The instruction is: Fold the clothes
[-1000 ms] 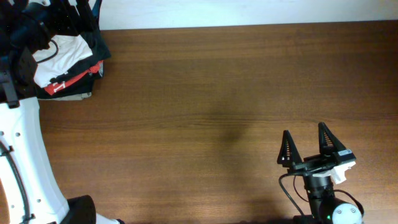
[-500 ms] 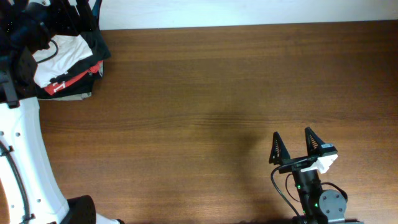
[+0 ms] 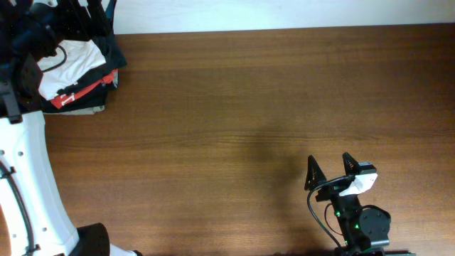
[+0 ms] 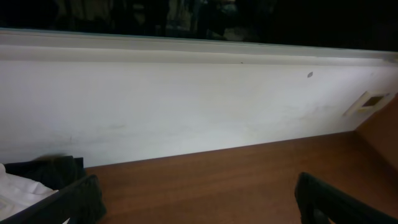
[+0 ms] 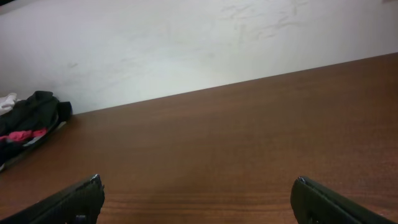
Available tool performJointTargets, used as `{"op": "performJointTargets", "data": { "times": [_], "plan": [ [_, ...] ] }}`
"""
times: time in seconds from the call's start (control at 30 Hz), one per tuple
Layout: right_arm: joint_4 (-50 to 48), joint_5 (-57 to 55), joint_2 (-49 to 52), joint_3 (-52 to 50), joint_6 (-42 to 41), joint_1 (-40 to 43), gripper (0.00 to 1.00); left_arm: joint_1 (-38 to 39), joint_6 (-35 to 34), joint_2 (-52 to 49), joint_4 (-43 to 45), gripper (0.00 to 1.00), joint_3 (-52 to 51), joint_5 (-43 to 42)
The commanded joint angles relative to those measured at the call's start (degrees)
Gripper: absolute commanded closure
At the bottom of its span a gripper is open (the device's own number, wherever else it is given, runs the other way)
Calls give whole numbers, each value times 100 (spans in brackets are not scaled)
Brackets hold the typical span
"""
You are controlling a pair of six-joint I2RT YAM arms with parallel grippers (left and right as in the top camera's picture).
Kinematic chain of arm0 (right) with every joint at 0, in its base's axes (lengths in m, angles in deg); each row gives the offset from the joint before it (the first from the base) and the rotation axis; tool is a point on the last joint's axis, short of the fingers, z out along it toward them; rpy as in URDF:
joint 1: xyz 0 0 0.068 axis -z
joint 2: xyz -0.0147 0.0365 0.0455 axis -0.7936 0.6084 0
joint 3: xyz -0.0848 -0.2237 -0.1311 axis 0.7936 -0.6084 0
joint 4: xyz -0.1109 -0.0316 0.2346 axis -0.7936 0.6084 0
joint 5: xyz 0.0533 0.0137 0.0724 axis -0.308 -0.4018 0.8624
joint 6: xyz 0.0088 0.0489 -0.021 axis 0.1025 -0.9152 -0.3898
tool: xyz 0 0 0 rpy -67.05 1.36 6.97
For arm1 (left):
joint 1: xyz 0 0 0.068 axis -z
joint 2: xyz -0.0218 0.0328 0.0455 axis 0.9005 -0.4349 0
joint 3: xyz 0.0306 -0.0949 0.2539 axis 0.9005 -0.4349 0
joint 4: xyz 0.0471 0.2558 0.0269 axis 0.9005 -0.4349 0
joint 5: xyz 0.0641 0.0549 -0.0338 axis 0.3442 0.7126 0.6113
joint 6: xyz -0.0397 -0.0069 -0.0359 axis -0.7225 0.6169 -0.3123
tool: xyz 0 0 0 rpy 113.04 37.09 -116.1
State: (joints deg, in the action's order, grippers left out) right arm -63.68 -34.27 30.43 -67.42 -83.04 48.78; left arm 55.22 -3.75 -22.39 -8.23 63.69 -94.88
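Note:
A pile of clothes (image 3: 75, 71) lies at the table's far left corner, with black, white and red fabric showing. I cannot tell whether the white patch (image 3: 71, 57) is the white T-shirt. The pile also shows at the left edge of the right wrist view as a dark heap (image 5: 31, 115). My left arm (image 3: 25, 50) hangs over the pile. Its gripper (image 4: 198, 186) is wide open with nothing between the fingers. My right gripper (image 3: 328, 158) stands open and holds nothing near the front edge, far from the pile, and points at the back wall (image 5: 198, 180).
A grey-olive garment (image 3: 89, 109) peeks from under the pile. The brown wooden table (image 3: 234, 107) ends at a white wall (image 4: 186, 106) along its back edge. The left arm's white link shows at the front left.
My right gripper has moved left and a little back toward the front edge, still open. The left arm and the pile have not moved.

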Motion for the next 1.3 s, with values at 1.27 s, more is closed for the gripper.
{"op": "performJointTargets", "data": {
  "times": [1.27],
  "plan": [
    [44,-52,-46,-28,-44,-37,1,632,-1110,8964,5237,1,-12465,1729]
  ]
}}
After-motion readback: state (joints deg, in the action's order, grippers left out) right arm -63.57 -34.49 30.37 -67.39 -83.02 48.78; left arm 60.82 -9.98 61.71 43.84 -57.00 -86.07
